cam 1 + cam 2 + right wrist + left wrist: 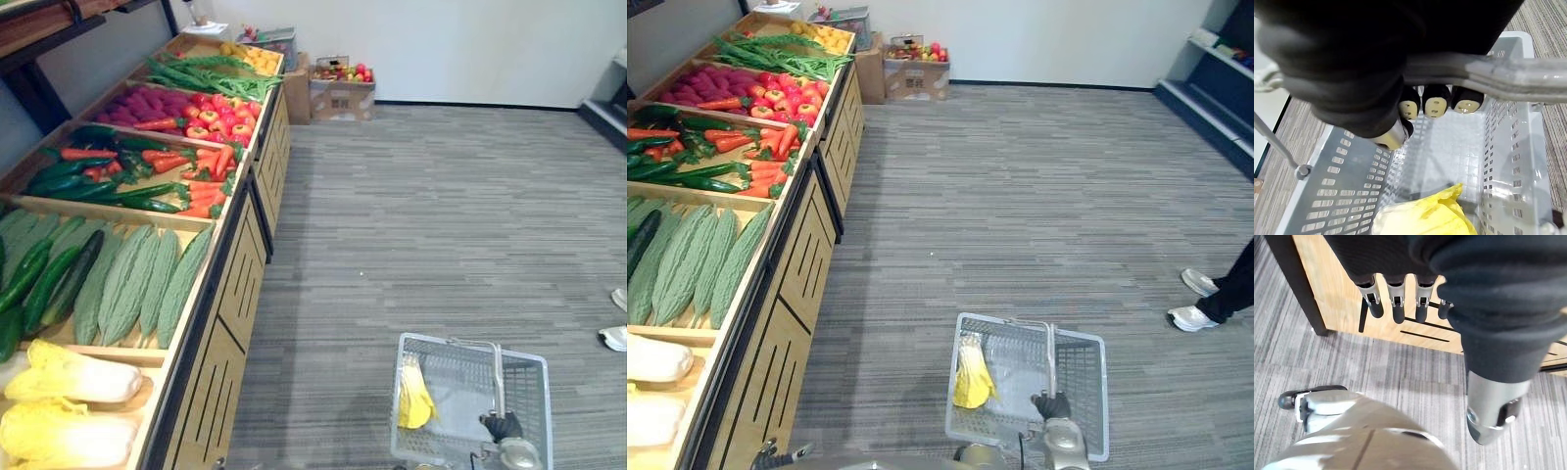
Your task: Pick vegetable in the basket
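A grey plastic basket (524, 411) hangs low over the carpet beside the vegetable stand. My right hand (1052, 404) is shut on its handle (1498, 73), with the dark fingertips (1435, 105) curled under the bar. A yellow leafy cabbage (414, 397) lies against the basket's left wall (1342, 196); it appears as the cabbage (1425, 215) in the right wrist view. My left hand (1396, 303) hangs open with relaxed fingers next to the stand's wooden side (1332, 289), holding nothing.
The stand (220, 323) on the left holds bins of pale cabbages (69, 377), bitter gourds (137, 279), cucumbers (44, 279), carrots (201, 181) and tomatoes (220, 117). A cardboard box (341, 98) stands at the back wall. A person's shoes (1195, 299) are at the right.
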Controlling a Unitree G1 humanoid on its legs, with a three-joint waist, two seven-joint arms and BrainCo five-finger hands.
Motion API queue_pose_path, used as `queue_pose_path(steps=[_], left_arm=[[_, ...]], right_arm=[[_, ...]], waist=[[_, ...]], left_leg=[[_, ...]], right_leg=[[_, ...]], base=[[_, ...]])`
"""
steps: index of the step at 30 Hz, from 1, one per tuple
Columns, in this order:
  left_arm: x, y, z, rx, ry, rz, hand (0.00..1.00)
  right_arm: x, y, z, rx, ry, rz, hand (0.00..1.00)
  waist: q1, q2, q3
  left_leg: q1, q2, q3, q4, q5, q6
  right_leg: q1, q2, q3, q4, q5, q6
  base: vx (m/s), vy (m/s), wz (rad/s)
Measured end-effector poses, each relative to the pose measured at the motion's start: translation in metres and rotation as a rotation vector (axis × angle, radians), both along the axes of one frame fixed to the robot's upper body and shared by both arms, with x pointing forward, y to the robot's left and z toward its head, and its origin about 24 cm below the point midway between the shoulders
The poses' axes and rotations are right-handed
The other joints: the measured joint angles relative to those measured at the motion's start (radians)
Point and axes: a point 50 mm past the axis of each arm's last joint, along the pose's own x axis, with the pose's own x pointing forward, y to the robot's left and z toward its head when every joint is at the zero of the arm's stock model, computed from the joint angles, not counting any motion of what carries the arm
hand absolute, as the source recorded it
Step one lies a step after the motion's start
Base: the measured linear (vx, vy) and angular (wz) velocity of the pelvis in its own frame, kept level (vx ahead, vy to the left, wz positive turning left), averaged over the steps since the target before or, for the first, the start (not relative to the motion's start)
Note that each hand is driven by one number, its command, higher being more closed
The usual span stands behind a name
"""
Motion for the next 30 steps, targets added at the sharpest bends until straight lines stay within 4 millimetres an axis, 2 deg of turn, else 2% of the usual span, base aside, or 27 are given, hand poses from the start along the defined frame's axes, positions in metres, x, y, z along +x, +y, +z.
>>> queue_pose_path(steps=[2, 3, 5, 7, 8, 9, 10, 11, 12, 13, 14, 16, 18, 19, 20, 21, 22, 23, 25, 26, 28, 29, 30], left_arm=[[0.0, -0.006, -0.001, -0.022, -0.007, 0.025, 0.0], [0.002, -0.007, -0.001, -0.027, -0.012, 0.027, 0.0], [0.001, -0.009, -0.002, -0.032, -0.009, 0.033, 0.0], [-0.004, -0.013, -0.003, -0.043, 0.002, 0.037, 0.0], [-0.005, -0.014, -0.003, -0.045, 0.004, 0.038, 0.0], [-0.008, -0.015, -0.004, -0.048, 0.012, 0.042, 0.0], [-0.011, -0.011, -0.004, -0.041, 0.017, 0.045, 0.0], [-0.01, -0.01, -0.003, -0.036, 0.014, 0.043, 0.0], [-0.005, -0.006, -0.001, -0.023, -0.004, 0.038, 0.0], [-0.002, 0.001, 0.001, -0.004, -0.016, 0.031, 0.0], [-0.001, 0.003, 0.002, 0.001, -0.019, 0.028, 0.0], [0.0, 0.003, 0.002, 0.001, -0.022, 0.026, 0.0], [0.001, 0.004, 0.002, 0.003, -0.023, 0.023, 0.0], [0.001, 0.005, 0.002, 0.005, -0.022, 0.019, 0.0], [-0.001, 0.006, 0.002, 0.011, -0.011, 0.008, 0.0], [-0.004, 0.009, 0.003, 0.02, -0.005, -0.004, 0.0], [-0.004, 0.013, 0.005, 0.03, -0.008, -0.011, 0.0], [-0.001, 0.014, 0.006, 0.034, -0.015, -0.024, 0.0], [0.005, 0.018, 0.009, 0.048, -0.037, -0.039, 0.0], [0.011, 0.017, 0.01, 0.048, -0.053, -0.039, 0.0], [0.015, 0.018, 0.011, 0.048, -0.064, -0.034, 0.0], [0.015, 0.017, 0.011, 0.046, -0.067, -0.023, 0.0], [0.017, 0.017, 0.011, 0.043, -0.074, -0.011, 0.0]], right_arm=[[-0.003, -0.003, 0.0, -0.004, 0.011, -0.017, 1.0], [-0.004, -0.004, -0.001, 0.0, 0.016, -0.033, 1.0], [-0.005, -0.003, -0.002, 0.006, 0.023, -0.042, 1.0], [-0.006, -0.004, -0.002, 0.005, 0.027, -0.046, 1.0], [-0.006, -0.004, -0.002, 0.004, 0.03, -0.048, 1.0], [-0.006, -0.003, -0.002, 0.004, 0.038, -0.047, 1.0], [-0.007, 0.003, -0.005, 0.021, 0.046, -0.044, 1.0], [-0.005, 0.007, -0.006, 0.03, 0.045, -0.036, 1.0], [0.0, 0.013, -0.006, 0.042, 0.036, -0.018, 1.0], [0.003, 0.018, -0.006, 0.05, 0.034, 0.002, 1.0], [0.002, 0.019, -0.006, 0.053, 0.035, 0.007, 1.0], [0.002, 0.019, -0.006, 0.05, 0.036, 0.014, 1.0], [0.004, 0.021, -0.006, 0.053, 0.022, 0.016, 1.0], [0.006, 0.022, -0.005, 0.05, 0.009, 0.012, 1.0], [0.012, 0.021, -0.002, 0.042, -0.02, 0.019, 1.0], [0.015, 0.023, 0.0, 0.039, -0.038, 0.04, 1.0], [0.019, 0.027, 0.001, 0.042, -0.053, 0.058, 1.0], [0.022, 0.029, 0.002, 0.042, -0.067, 0.069, 1.0], [0.023, 0.028, 0.004, 0.039, -0.081, 0.07, 1.0], [0.025, 0.028, 0.005, 0.036, -0.094, 0.07, 1.0], [0.03, 0.028, 0.007, 0.035, -0.107, 0.071, 1.0], [0.032, 0.028, 0.008, 0.035, -0.112, 0.072, 1.0], [0.033, 0.03, 0.008, 0.041, -0.114, 0.075, 1.0]], waist=[[0.004, 0.011, 0.007], [0.006, 0.023, 0.014], [0.02, 0.027, 0.018], [0.041, 0.031, 0.02], [0.048, 0.032, 0.02], [0.055, 0.033, 0.019], [0.073, 0.019, 0.021], [0.077, 0.0, 0.023], [0.074, -0.025, 0.034], [0.072, -0.041, 0.04], [0.072, -0.045, 0.039], [0.072, -0.048, 0.034], [0.07, -0.049, 0.033], [0.069, -0.055, 0.034], [0.063, -0.062, 0.035], [0.053, -0.065, 0.035], [0.046, -0.064, 0.036], [0.04, -0.067, 0.034], [0.039, -0.063, 0.036], [0.035, -0.061, 0.037], [0.035, -0.061, 0.039], [0.034, -0.06, 0.04], [0.036, -0.055, 0.043]], left_leg=[[-0.045, -0.022, -0.003, 0.01, -0.044, -0.005], [-0.085, -0.05, 0.002, -0.02, -0.064, -0.002], [-0.122, -0.105, 0.015, -0.18, -0.053, 0.004], [-0.125, -0.163, 0.023, -0.508, 0.061, 0.006], [-0.123, -0.173, 0.021, -0.581, 0.099, 0.007], [-0.123, -0.189, -0.008, -0.688, 0.163, 0.023], [-0.103, -0.203, -0.005, -0.68, 0.25, 0.072], [-0.096, -0.214, -0.001, -0.669, 0.253, 0.078], [-0.112, -0.226, 0.005, -0.617, 0.225, 0.118], [-0.127, -0.234, 0.018, -0.549, 0.194, 0.144], [-0.128, -0.235, 0.03, -0.525, 0.178, 0.158], [-0.105, -0.247, 0.034, -0.503, 0.137, 0.172], [-0.043, -0.25, 0.031, -0.534, 0.086, 0.171], [-0.022, -0.253, 0.031, -0.54, 0.076, 0.175], [0.031, -0.256, 0.026, -0.552, 0.051, 0.182], [0.083, -0.252, 0.013, -0.55, 0.021, 0.191], [0.118, -0.25, -0.001, -0.547, 0.005, 0.196], [0.165, -0.244, -0.019, -0.558, -0.014, 0.194], [0.227, -0.226, -0.042, -0.58, -0.029, 0.187], [0.263, -0.206, -0.073, -0.585, -0.052, 0.18], [0.289, -0.189, -0.095, -0.579, -0.079, 0.166], [0.303, -0.177, -0.108, -0.574, -0.097, 0.158], [0.311, -0.156, -0.124, -0.556, -0.13, 0.138]], right_leg=[[0.035, -0.003, 0.001, -0.021, -0.008, -0.013], [0.058, -0.002, 0.002, -0.043, -0.01, -0.016], [0.077, -0.004, 0.012, -0.08, -0.01, -0.014], [0.112, 0.004, 0.037, -0.131, -0.013, 0.004], [0.124, 0.007, 0.046, -0.143, -0.014, 0.011], [0.149, 0.016, 0.063, -0.162, -0.019, 0.028], [0.174, 0.002, 0.096, -0.177, -0.029, 0.036], [0.175, -0.009, 0.111, -0.181, -0.033, 0.036], [0.175, -0.027, 0.138, -0.176, -0.031, 0.038], [0.177, -0.044, 0.163, -0.162, -0.02, 0.053], [0.179, -0.05, 0.174, -0.152, -0.014, 0.061], [0.146, -0.063, 0.201, -0.042, 0.014, 0.087], [0.041, -0.08, 0.216, 0.233, 0.061, 0.149], [0.005, -0.092, 0.219, 0.321, 0.096, 0.166], [-0.054, -0.108, 0.221, 0.473, 0.215, 0.184], [-0.095, -0.117, 0.218, 0.616, 0.3, 0.198], [-0.133, -0.124, 0.211, 0.719, 0.275, 0.158], [-0.181, -0.122, 0.183, 0.804, 0.23, 0.103], [-0.218, -0.114, 0.125, 0.807, 0.15, 0.071], [-0.248, -0.107, 0.065, 0.7, 0.087, 0.038], [-0.268, -0.103, 0.022, 0.523, 0.078, 0.028], [-0.27, -0.094, 0.011, 0.395, 0.08, 0.03], [-0.265, -0.068, 0.023, 0.203, 0.099, 0.046]], base=[[0.18, -0.121, 0.01], [0.24, -0.141, -0.09], [0.22, -0.077, -0.29], [0.31, -0.011, -0.41], [0.49, 0.079, -0.42], [0.55, 0.106, -0.57], [0.56, 0.104, -0.61], [0.48, 0.059, -0.55], [0.46, 0.069, -0.31], [0.47, 0.078, -0.21], [0.46, 0.099, -0.11], [0.39, 0.086, -0.12], [0.39, 0.105, -0.03], [0.37, 0.09, 0.06], [0.38, 0.077, 0.12], [0.46, 0.068, 0.19], [0.48, 0.02, 0.32], [0.38, -0.021, 0.32], [0.31, -0.069, 0.44], [0.32, -0.118, 0.56], [0.32, -0.161, 0.45], [0.41, -0.277, 0.42], [0.42, -0.332, 0.46]])
